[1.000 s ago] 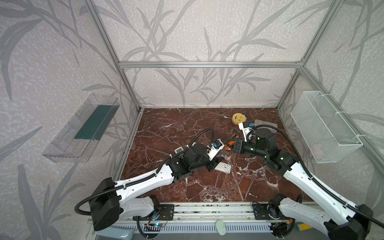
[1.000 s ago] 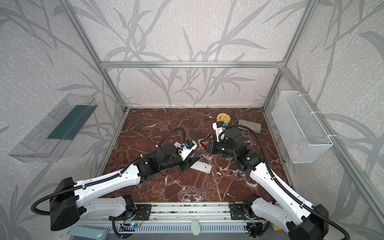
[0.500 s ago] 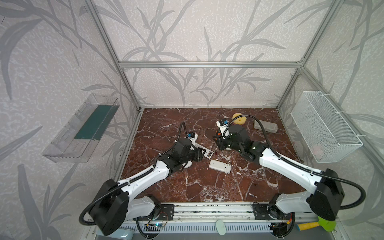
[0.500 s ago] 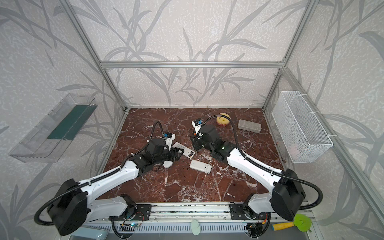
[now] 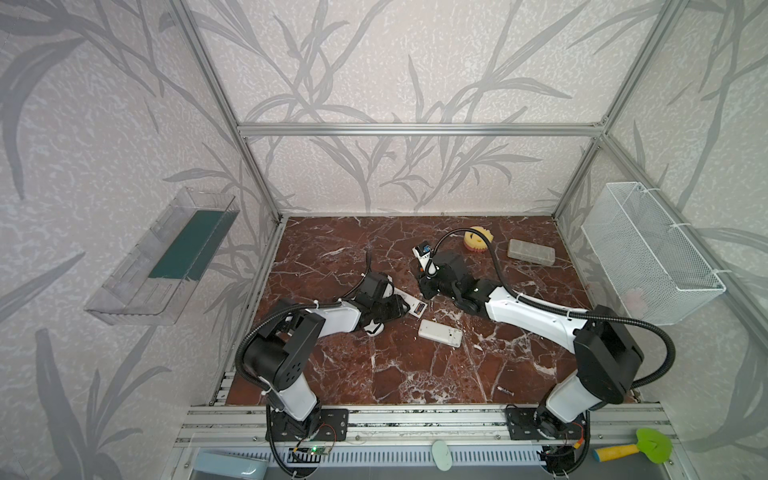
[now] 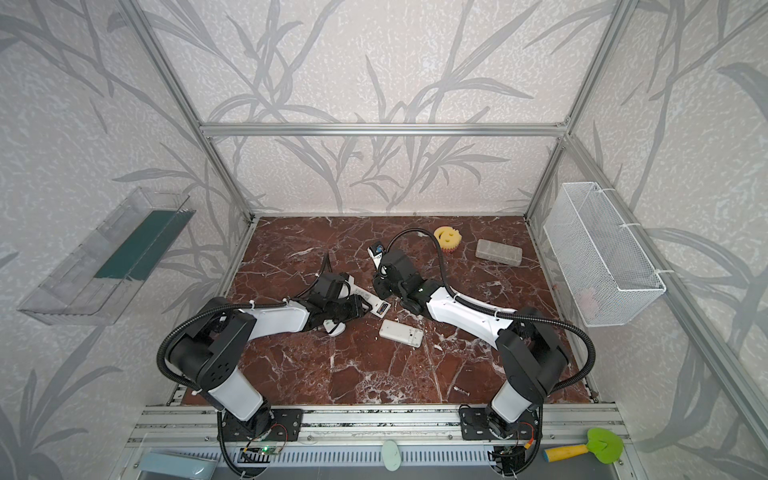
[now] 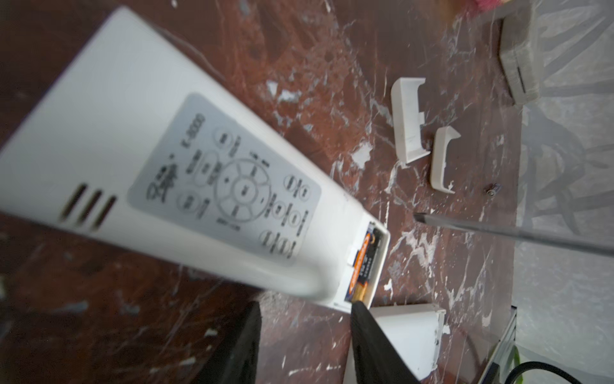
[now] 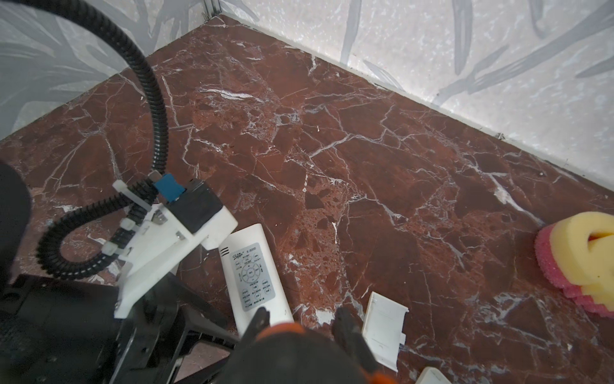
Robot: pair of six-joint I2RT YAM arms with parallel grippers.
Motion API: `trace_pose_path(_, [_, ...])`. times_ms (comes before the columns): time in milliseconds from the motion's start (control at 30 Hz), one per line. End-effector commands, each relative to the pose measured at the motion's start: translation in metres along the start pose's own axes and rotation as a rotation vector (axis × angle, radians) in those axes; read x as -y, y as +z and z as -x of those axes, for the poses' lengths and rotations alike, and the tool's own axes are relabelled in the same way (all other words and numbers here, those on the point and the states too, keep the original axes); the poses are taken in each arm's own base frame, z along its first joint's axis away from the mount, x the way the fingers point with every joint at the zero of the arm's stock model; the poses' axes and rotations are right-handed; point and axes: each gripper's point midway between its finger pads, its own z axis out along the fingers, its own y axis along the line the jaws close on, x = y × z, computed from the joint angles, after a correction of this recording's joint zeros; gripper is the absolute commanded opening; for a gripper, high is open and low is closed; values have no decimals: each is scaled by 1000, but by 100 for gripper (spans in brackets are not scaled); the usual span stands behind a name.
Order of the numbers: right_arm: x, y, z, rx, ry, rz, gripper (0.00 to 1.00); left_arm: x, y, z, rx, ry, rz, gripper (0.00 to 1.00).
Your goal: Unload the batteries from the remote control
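- Lying on the counter (image 5: pixel 374 374) in both top views: remote control (image 5: pixel 411 304), its open end met by the left gripper (image 5: pixel 402 309).
- Left wrist view: gripper spread, one fingertip (image 7: pixel 358 304) at the compartment mouth. A slip off the battery (image 7: pixel 362 262) is feared; it is orange-and-black labelled and seated inside.
- Right wrist view: right gripper (image 8: pixel 301 312) pinched on screwdriver (image 8: pixel 285 342); the remote may be knocked by its shaft.

White remote control (image 7: pixel 109 126), grey sticker (image 7: pixel 226 186) on back:
- curly brand name at top, too blurry to read
- next to it "K-", then four numbers ending "000"; first number unclear
- tiny words by drawn buttons, can't read

Battery (image 7: pixel 362 262) in open end: orange and black wrap, print too blurry.
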Motion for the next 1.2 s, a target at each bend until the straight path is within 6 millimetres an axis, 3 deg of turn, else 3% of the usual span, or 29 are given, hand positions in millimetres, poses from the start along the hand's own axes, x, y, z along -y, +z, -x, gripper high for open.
trace_pose_path(0, [0, 3, 24, 72, -20, -10, 0, 8, 2, 12, 15, -21, -36, 46])
trace_pose_path(167, [-4, 9, 21, 57, 8, 13, 0, 2, 3, 15, 20, -27, -24, 46])
trace_pose_path(467, [-9, 1, 16, 45, 87, 53, 0, 0, 7, 20, 23, -32, -42, 45])
trace_pose_path(1167, [-2, -2, -9, -37, 47, 18, 0, -10, 9, 13, 3, -42, -7, 42])
